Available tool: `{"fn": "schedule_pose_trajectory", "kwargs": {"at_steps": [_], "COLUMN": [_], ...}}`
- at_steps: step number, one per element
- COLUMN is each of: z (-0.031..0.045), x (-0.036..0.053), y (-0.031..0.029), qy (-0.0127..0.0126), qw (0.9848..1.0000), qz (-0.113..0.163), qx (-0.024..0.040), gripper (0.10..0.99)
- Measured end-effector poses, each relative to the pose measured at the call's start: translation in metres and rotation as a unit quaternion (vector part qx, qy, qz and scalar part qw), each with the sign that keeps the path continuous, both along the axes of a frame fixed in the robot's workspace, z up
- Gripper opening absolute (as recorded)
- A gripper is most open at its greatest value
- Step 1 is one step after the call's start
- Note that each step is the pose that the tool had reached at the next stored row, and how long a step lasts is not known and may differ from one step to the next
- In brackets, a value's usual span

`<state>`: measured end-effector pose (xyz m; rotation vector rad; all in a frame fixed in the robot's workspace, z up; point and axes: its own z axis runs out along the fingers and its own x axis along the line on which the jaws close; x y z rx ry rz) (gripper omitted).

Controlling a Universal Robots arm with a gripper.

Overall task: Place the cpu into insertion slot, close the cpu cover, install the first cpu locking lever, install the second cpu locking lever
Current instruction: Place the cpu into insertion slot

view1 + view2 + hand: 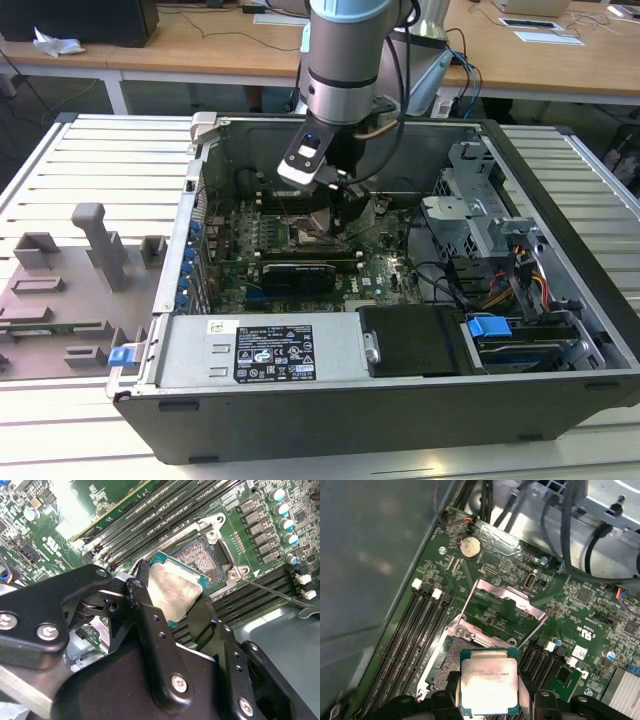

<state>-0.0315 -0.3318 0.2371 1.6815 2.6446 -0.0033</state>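
My gripper [487,692] is shut on the cpu [487,685], a small square chip with a silver-grey top, one black finger [451,690] at each of two opposite edges. The cpu [172,592] hangs slightly tilted just above the insertion slot [207,560], over one side of it, and the dark pin field beside it is bare. The cpu cover [507,599] stands swung open beyond the slot, and a thin wire locking lever [464,607] is raised beside it. In the exterior view the gripper [338,205] reaches down into the open computer case, over the motherboard [380,270].
Long black memory slots [417,630] run along both sides of the socket. A black expansion card [298,275], a metal power supply box [265,350], a drive cage [490,220] and cable bundles [520,285] crowd the case. A grey fixture [60,290] lies outside on the exterior view's left.
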Motion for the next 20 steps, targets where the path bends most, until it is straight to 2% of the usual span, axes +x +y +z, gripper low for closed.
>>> {"fn": "schedule_pose_trajectory", "kwargs": {"at_steps": [5,13,17,20], "z": [0.0001,0.0003,0.0003,0.0003], "x": [0.0000,0.0000,-0.0001,0.0000], "y": [0.0000,0.0000,0.0000,0.0000], "qy": [0.0000,0.0001,0.0002,0.0003], "qw": [0.9999,0.9993,0.9982,0.9967], "qz": [-0.016,-0.038,-0.060,-0.081], "qx": [-0.0040,-0.0060,-0.0062,-0.0062], "gripper": [0.545,0.545,0.545,0.545]}}
